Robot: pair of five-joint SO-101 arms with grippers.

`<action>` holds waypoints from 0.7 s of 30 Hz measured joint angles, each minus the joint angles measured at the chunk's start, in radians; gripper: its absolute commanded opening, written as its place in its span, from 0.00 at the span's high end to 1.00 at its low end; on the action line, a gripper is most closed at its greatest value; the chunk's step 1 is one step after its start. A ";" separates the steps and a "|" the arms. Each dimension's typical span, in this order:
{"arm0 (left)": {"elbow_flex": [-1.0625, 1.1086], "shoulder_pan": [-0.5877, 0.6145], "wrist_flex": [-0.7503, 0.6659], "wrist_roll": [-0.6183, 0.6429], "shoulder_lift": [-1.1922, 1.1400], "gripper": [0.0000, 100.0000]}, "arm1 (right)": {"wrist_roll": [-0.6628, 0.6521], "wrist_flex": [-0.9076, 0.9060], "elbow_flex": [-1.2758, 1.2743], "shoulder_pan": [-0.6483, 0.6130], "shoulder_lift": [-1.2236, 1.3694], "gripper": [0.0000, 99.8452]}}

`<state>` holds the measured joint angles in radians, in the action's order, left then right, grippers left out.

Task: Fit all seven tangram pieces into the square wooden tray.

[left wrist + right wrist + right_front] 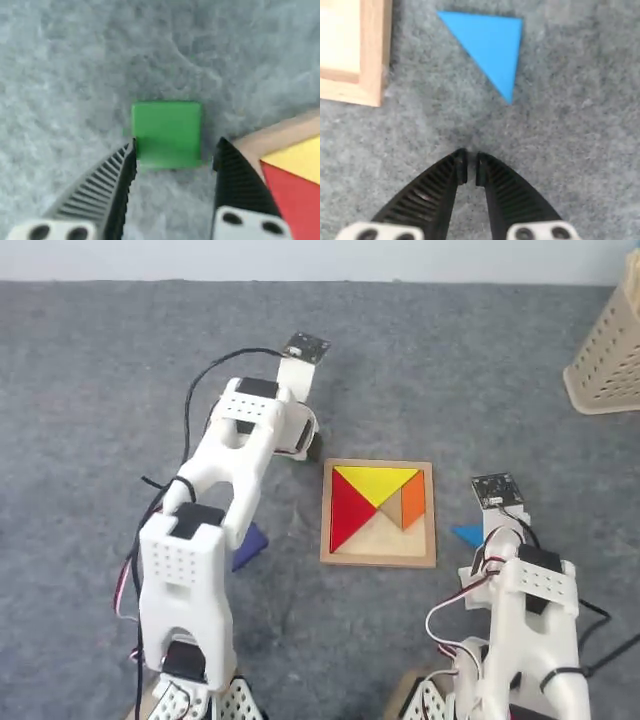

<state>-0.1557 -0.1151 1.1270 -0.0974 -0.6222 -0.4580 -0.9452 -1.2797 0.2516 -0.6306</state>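
The square wooden tray (378, 556) lies mid-table and holds a red triangle (346, 510), a yellow triangle (377, 482) and an orange piece (413, 504). My left gripper (175, 150) is open, low over the carpet just off the tray's far-left corner (265, 142), with a green square (167, 132) between its fingers (120, 185). My right gripper (468, 167) is shut and empty, a short way from a blue triangle (490, 45) that lies flat beside the tray's right side (372, 55). A purple piece (250, 545) shows partly from under the left arm (215, 490).
A beige perforated basket (610, 350) stands at the far right edge. Grey carpet (100, 390) covers the whole table, with open room at the far left and in front of the tray. The right arm (525, 585) stands near the front right.
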 measured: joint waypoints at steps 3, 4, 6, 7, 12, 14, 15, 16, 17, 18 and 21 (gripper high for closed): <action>-0.038 0.008 -0.005 -0.032 -0.035 0.76 | 0.000 0.000 0.000 0.000 0.000 0.94; -0.055 0.005 -0.003 -0.040 -0.048 0.76 | 0.000 0.000 0.000 0.000 0.000 0.94; -0.104 0.005 0.031 -0.044 -0.075 0.76 | 0.000 0.000 0.000 0.000 0.000 0.94; -0.130 0.005 0.052 -0.041 -0.094 0.76 | 0.000 0.000 0.000 0.000 0.000 0.94; -0.310 0.005 0.203 -0.044 -0.199 0.82 | 0.000 0.000 0.000 0.000 0.000 0.94; -0.393 0.000 0.273 -0.044 -0.244 0.83 | 0.000 0.000 0.000 0.000 0.000 0.94; -0.433 -0.002 0.308 -0.044 -0.265 0.84 | 0.000 0.000 0.000 0.000 0.000 0.94; -0.468 -0.002 0.342 -0.046 -0.284 0.84 | 0.000 0.000 0.000 0.000 0.000 0.94; -0.497 0.000 0.374 -0.048 -0.301 0.85 | 0.000 0.000 0.000 0.000 0.000 0.94; -0.522 0.000 0.404 -0.048 -0.316 0.85 | 0.000 0.000 0.000 0.000 0.000 0.94; -0.566 0.000 0.482 -0.058 -0.342 0.87 | 0.000 0.000 0.000 0.000 0.000 0.94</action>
<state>-0.7219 -0.1151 1.6088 -0.1557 -0.9643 -0.4580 -0.9452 -1.2797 0.2516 -0.6306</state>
